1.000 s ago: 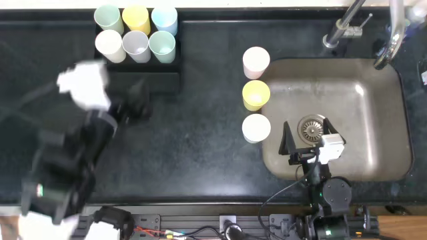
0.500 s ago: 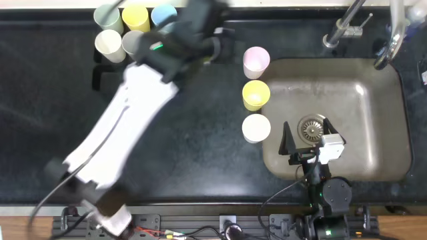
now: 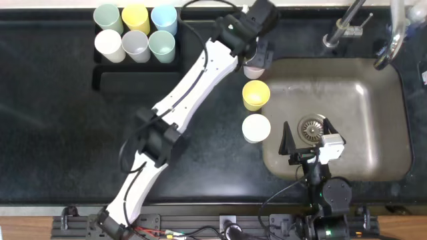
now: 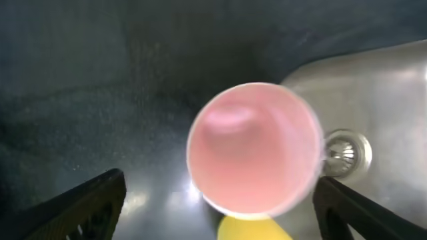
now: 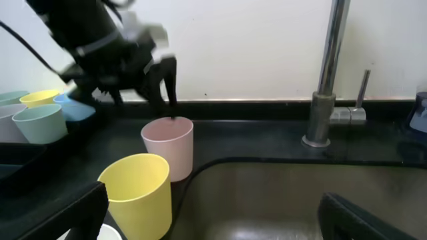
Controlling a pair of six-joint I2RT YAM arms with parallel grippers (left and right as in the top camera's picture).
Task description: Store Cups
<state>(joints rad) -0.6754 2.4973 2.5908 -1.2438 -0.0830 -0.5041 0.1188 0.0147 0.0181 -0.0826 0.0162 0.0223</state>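
A pink cup (image 4: 253, 159) stands upright on the dark counter by the sink's corner, seen from above, with my left gripper (image 4: 220, 181) open and its fingers wide on either side above the rim. Seen from the right wrist, that gripper (image 5: 162, 90) hangs just over the pink cup (image 5: 169, 148). A yellow cup (image 3: 255, 94) and a white cup (image 3: 255, 128) stand in a line nearer than the pink one (image 3: 254, 68). A black rack (image 3: 107, 68) at the back left holds several pastel cups. My right gripper (image 3: 298, 144) rests open over the sink, holding nothing.
The steel sink (image 3: 373, 93) with its drain (image 3: 311, 128) lies to the right of the cups. A faucet (image 5: 325, 87) rises at the back wall. My left arm (image 3: 190, 93) stretches diagonally across the counter between rack and cups.
My left arm has swung from the counter's left side, past the rack, across to the pink cup. The right arm and all the cups have stayed put.
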